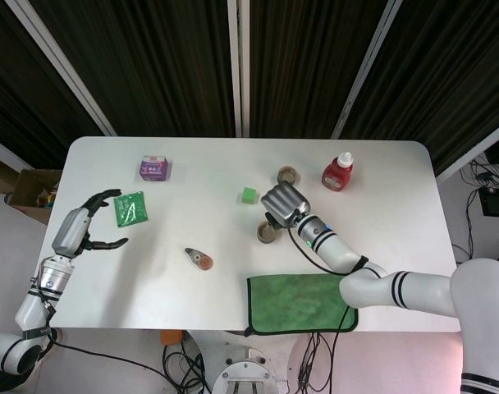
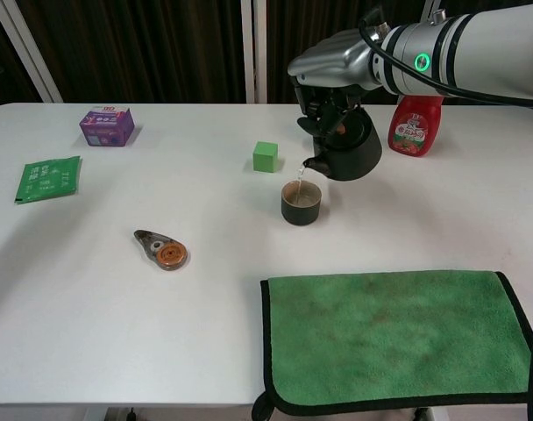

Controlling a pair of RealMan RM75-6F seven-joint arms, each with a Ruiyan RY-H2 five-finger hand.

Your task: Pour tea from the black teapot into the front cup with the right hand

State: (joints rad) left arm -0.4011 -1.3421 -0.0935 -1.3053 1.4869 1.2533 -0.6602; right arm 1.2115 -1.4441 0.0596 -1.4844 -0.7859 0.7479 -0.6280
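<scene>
you are mid-pour; your right robot hand (image 2: 332, 74) is wrapped round the teapot (image 2: 347, 151) from above, holding it tipped just over the front cup (image 2: 301, 202), spout at the cup's rim and a thin stream showing in the chest view; how full the cup is i cannot tell from here; i judge the next move is to level the teapot when the cup looks full enough, keeping the spout over the cup until the stream stops, then set the teapot down clear of the cup; your left robot hand (image 1: 89, 223) hovers over the worktop's left side, fingers spread, holding nothing.

counted, largest to smallest: one worktop (image 2: 117, 307); one green cloth (image 2: 398, 338) at the near right edge; one teapot; one red sauce bottle (image 2: 413, 125) behind the teapot; one green packet (image 2: 47, 178); one purple box (image 2: 107, 125); two cups, the front one and a second (image 1: 288, 175) behind it, seen only in the head view; one tape dispenser (image 2: 162, 250); one green cube (image 2: 266, 156) just left of the front cup.
</scene>
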